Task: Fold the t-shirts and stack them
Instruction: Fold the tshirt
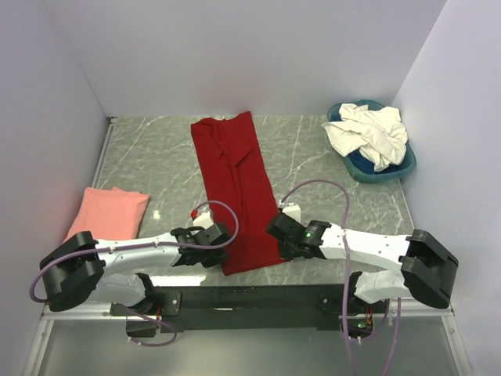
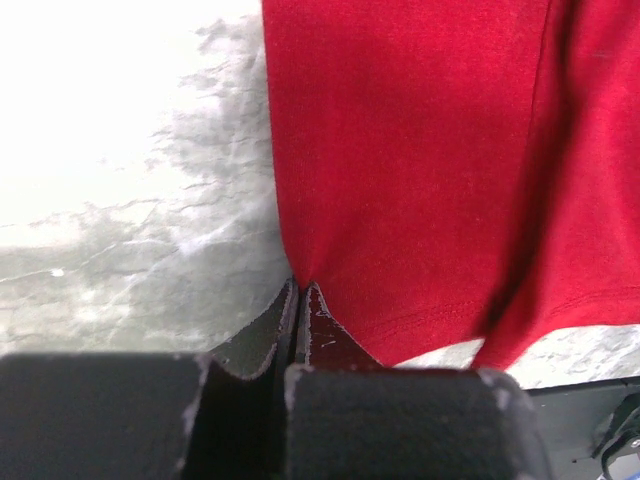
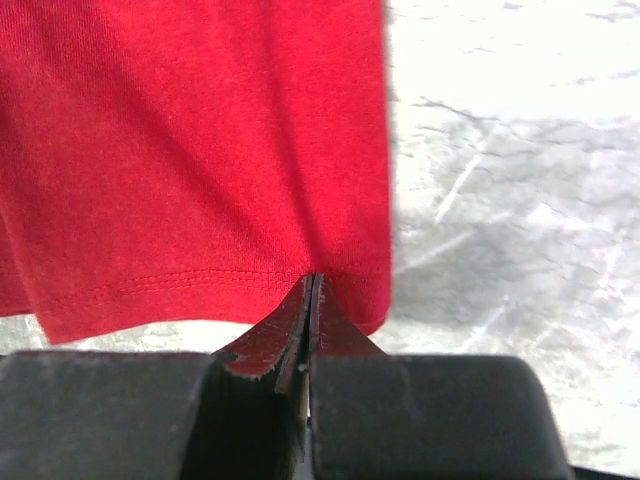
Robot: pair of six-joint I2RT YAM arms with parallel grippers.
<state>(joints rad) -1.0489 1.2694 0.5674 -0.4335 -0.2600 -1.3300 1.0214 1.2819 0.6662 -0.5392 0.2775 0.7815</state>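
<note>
At near hem, left gripper (image 2: 300, 292) and right gripper (image 3: 312, 282) clamped on red t-shirt (image 1: 237, 184) corners.

On my screen the deep red t-shirt (image 1: 235, 180) reads as a matt, fine-knit cloth with a stitched hem. The salmon-pink t-shirt (image 1: 109, 211) and the crumpled cream-white t-shirts (image 1: 372, 133) look like the same soft, dull fabric. I see the table (image 1: 156, 157) as a smooth grey marbled top with a faint sheen, while the blue basin (image 1: 387, 174) looks like glossy plastic.
</note>
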